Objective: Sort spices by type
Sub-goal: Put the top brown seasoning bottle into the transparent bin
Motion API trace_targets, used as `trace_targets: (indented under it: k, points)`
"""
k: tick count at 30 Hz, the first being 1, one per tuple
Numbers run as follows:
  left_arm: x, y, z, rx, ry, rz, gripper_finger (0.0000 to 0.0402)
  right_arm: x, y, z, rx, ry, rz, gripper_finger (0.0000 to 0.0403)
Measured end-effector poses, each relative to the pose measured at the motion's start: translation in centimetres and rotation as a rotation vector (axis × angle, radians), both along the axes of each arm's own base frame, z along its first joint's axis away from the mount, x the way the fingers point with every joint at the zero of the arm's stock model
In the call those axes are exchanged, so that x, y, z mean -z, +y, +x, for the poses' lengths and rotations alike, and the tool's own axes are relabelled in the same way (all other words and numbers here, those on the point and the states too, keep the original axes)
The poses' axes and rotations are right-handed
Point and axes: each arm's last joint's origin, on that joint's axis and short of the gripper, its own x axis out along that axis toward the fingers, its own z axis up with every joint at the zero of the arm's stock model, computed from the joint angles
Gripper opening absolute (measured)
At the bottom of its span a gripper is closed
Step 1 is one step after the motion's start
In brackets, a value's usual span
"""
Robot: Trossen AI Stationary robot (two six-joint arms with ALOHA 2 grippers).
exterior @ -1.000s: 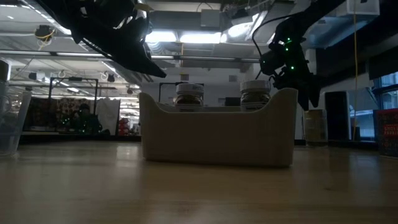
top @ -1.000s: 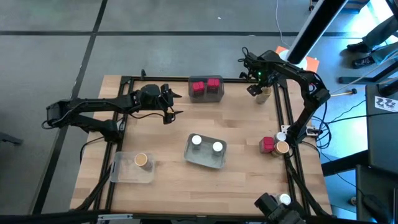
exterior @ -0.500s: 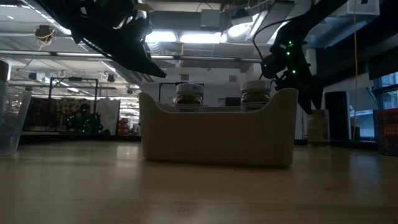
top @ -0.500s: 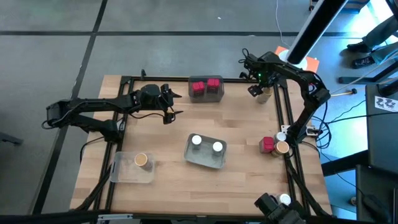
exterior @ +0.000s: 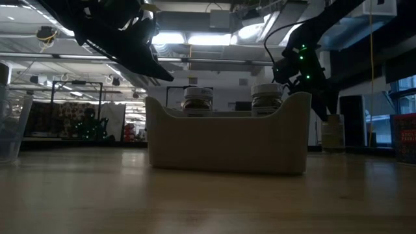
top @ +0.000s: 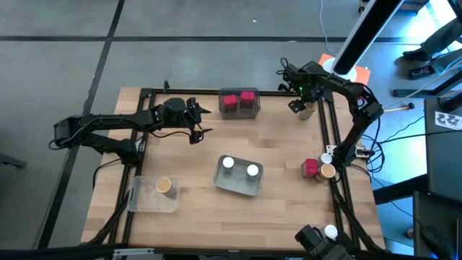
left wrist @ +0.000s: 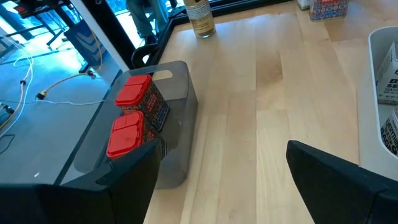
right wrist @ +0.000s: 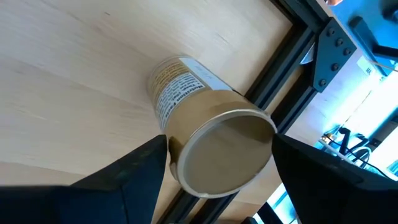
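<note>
My right gripper [top: 300, 103] is at a tan-topped jar [top: 307, 110] that stands at the table's far right corner. In the right wrist view its two fingers flank the jar's lid [right wrist: 224, 152]; I cannot tell whether they touch it. My left gripper [top: 198, 124] waits open above the far left part of the table, near a grey tray [top: 240, 110] holding two red blocky jars [left wrist: 132, 115]. Two white-topped jars [top: 240, 167] stand in the middle tray [top: 234, 185]. One tan-topped jar [top: 164, 185] stands in the clear tray [top: 144, 198].
A red blocky jar [top: 310, 167] and a tan-topped jar [top: 328, 172] stand together at the table's right edge. The dark frame rail [right wrist: 283, 62] runs right beside the corner jar. Bare wood [top: 274, 141] lies between the trays.
My right gripper has sunk a little at the tan-topped jar at the far right corner; I cannot tell whether the jar has moved with it. Everything else has kept still.
</note>
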Motion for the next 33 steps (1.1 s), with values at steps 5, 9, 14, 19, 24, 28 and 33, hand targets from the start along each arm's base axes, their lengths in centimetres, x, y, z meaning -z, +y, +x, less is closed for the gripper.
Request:
trace_targets:
  k: [5, 9, 14, 19, 24, 28, 33]
  points:
    - [0.0, 0.0, 0.0, 0.0, 0.0, 0.0, 0.0329, 0.0, 0.0, -0.1, -0.001, 0.015, -0.008, 0.0289]
    - [0.0, 0.0, 0.0, 0.0, 0.0, 0.0, 0.0329, 0.0, 0.0, -0.1, -0.013, 0.018, -0.002, 0.0296]
    - [0.0, 0.0, 0.0, 0.0, 0.0, 0.0, 0.0329, 0.0, 0.0, -0.1, -0.015, 0.02, 0.0, 0.0356]
    - [0.0, 0.0, 0.0, -0.006, -0.002, -0.013, 0.0329, 0.2, -0.3, -0.4, -0.001, 0.01, -0.007, 0.039]
    - [0.2, 0.0, -0.1, -0.007, 0.012, -0.019, 0.0329, 1.1, -0.3, -0.8, 0.016, -0.002, 0.014, 0.0367]
    - [0.2, 0.0, -0.1, -0.01, 0.015, -0.027, 0.0329, 2.2, -0.1, -0.9, 0.007, -0.02, 0.031, 0.0364]
    - [0.2, 0.0, -0.1, -0.01, 0.014, -0.027, 0.0329, 3.0, 0.1, -0.7, 0.004, -0.05, 0.045, 0.0363]
